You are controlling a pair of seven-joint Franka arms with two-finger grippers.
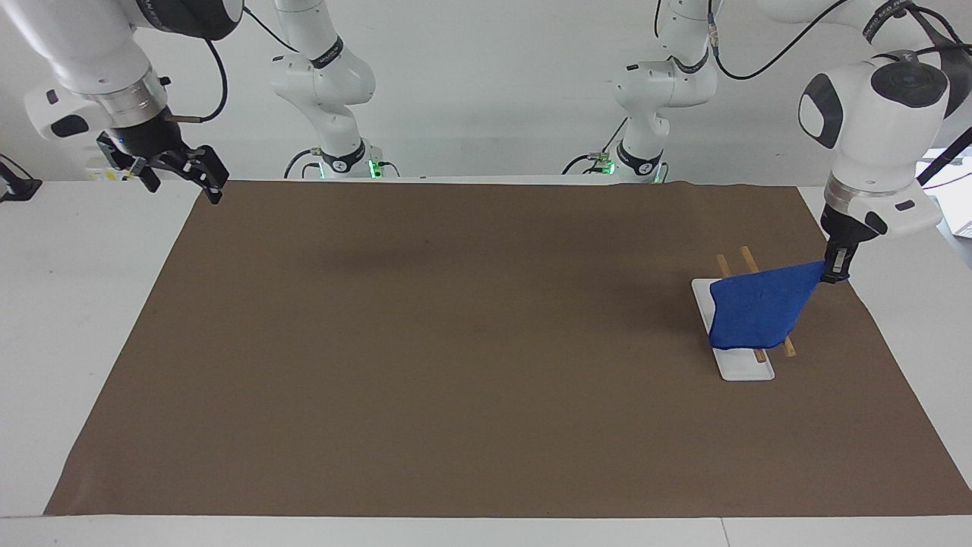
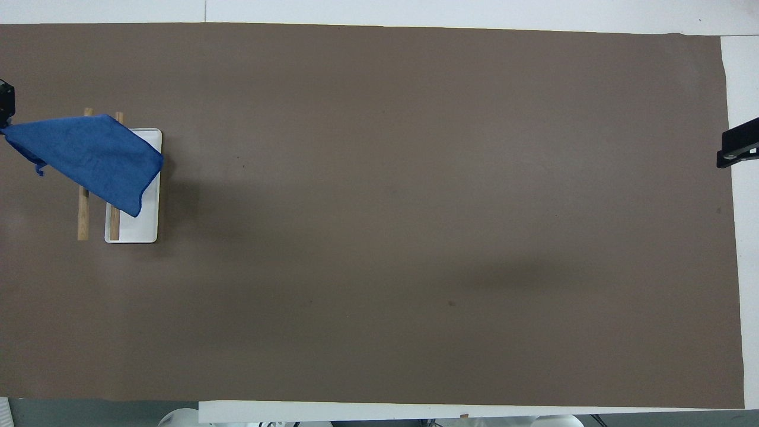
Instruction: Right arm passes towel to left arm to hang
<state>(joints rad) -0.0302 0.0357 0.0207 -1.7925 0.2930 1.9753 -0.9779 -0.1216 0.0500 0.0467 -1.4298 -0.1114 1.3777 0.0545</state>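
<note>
The bright blue towel (image 1: 759,308) lies stretched across the two wooden rails (image 1: 748,258) of a small rack with a white base (image 1: 748,370). One corner is drawn up and out toward the left arm's end of the table. My left gripper (image 1: 834,270) is shut on that corner, over the mat just beside the rack. In the overhead view the towel (image 2: 89,157) covers most of the rails (image 2: 83,216) and part of the base (image 2: 139,228). My right gripper (image 1: 178,163) is open and empty, raised over the mat's edge at the right arm's end.
A brown mat (image 1: 471,342) covers most of the white table (image 1: 83,304). Only a tip of the right gripper (image 2: 738,151) shows at the overhead view's edge. The two arm bases stand at the table's robot end.
</note>
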